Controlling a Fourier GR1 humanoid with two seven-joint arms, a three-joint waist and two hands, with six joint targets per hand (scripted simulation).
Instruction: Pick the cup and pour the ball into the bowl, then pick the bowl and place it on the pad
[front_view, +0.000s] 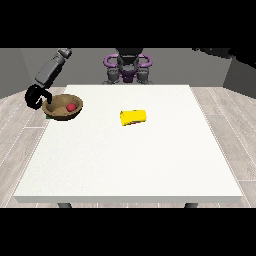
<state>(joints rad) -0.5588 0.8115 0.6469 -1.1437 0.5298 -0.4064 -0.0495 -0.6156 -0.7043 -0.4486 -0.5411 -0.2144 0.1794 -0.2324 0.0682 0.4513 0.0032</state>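
Brown and shallow, the bowl (63, 106) sits near the far corner of the white bench (130, 165) at the view's left, and the red ball (72, 107) lies inside it, toward the side nearer the middle of the bench. A sliver of dark green shows under the bowl's left edge, too little for me to say what it is. The hand at the view's left (36, 96) is at the bowl's outer rim, its black fingers (47, 96) curled and reaching onto the rim; from where I stand it looks like a grip on the bowl, though the thumb's place is hard to make out. Its grey arm (51, 68) slopes up and away toward the top of the view. The yellow cup (133, 117) lies tipped on its side near the middle of the bench, well apart from the bowl, with nothing touching it. The other hand shows only in part, at the view's top right corner.
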